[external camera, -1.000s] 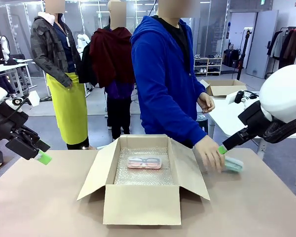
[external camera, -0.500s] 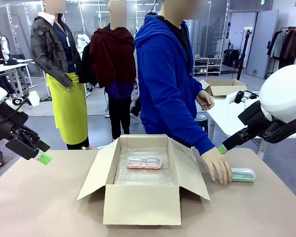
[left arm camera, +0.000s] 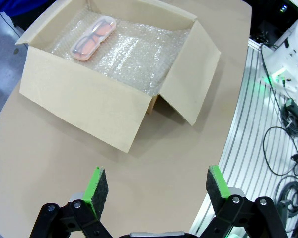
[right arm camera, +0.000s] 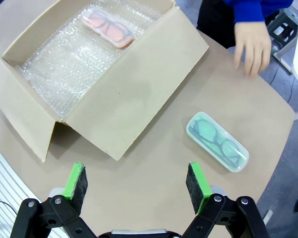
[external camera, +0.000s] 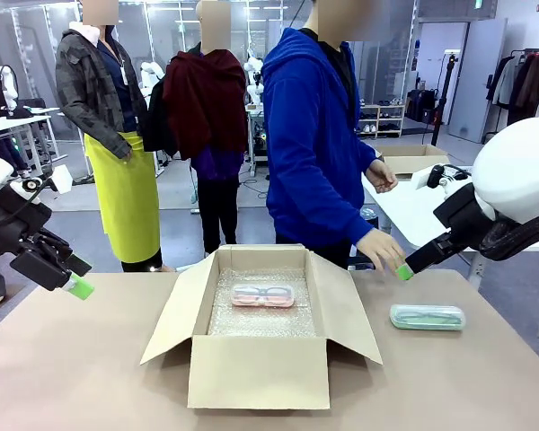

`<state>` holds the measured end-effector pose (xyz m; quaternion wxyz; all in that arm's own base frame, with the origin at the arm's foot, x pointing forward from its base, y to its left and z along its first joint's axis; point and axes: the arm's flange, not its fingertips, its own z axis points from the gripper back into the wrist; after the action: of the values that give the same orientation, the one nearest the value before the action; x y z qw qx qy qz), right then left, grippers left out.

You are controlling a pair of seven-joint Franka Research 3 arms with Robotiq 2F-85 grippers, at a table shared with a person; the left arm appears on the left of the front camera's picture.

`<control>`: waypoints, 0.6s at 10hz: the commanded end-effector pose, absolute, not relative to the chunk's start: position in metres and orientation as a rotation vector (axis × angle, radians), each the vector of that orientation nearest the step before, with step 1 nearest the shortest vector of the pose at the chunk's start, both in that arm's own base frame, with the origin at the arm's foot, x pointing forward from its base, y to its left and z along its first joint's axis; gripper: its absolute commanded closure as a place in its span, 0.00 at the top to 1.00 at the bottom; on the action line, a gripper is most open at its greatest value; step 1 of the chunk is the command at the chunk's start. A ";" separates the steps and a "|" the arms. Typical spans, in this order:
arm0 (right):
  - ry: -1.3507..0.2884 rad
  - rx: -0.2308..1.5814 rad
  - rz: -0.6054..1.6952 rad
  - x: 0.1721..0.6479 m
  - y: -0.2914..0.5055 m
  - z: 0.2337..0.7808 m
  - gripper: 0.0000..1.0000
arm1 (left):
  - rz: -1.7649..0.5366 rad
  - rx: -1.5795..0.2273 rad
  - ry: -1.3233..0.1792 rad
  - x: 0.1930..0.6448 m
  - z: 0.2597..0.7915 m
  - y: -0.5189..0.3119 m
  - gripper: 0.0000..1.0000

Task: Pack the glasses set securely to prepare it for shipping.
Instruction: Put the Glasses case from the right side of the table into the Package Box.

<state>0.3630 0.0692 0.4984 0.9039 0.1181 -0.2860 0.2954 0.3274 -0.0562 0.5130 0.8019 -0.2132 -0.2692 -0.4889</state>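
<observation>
Both wide open and empty, left pincer (left arm camera: 154,187) and right pincer (right arm camera: 137,181); mint green rounded plastic glasses case (right arm camera: 217,141) looks light, stiff, slick, so pinch its long sides

Table (external camera: 72,368): cardboard box (external camera: 259,370), mint case (external camera: 427,316)

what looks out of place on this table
The mint green case lies on the table outside the box, while the pink case sits inside on bubble wrap. Nothing looks spilled or damaged.
</observation>
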 end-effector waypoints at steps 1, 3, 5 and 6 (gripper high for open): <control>-0.591 0.244 0.610 0.363 0.069 0.498 1.00 | -1.069 -0.479 -0.583 0.327 0.515 -0.054 1.00; -0.514 0.143 0.583 0.389 0.052 0.511 1.00 | -1.069 -0.479 -0.583 0.327 0.515 -0.054 1.00; -0.449 0.152 0.580 0.424 0.035 0.510 1.00 | -1.069 -0.479 -0.583 0.327 0.515 -0.054 1.00; -0.413 0.143 0.587 0.442 0.026 0.506 1.00 | -1.069 -0.479 -0.583 0.327 0.515 -0.054 1.00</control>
<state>0.4246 0.0225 0.5009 0.9303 0.0591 -0.2246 0.2839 0.3275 -0.0562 0.5129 0.8020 -0.2129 -0.2690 -0.4889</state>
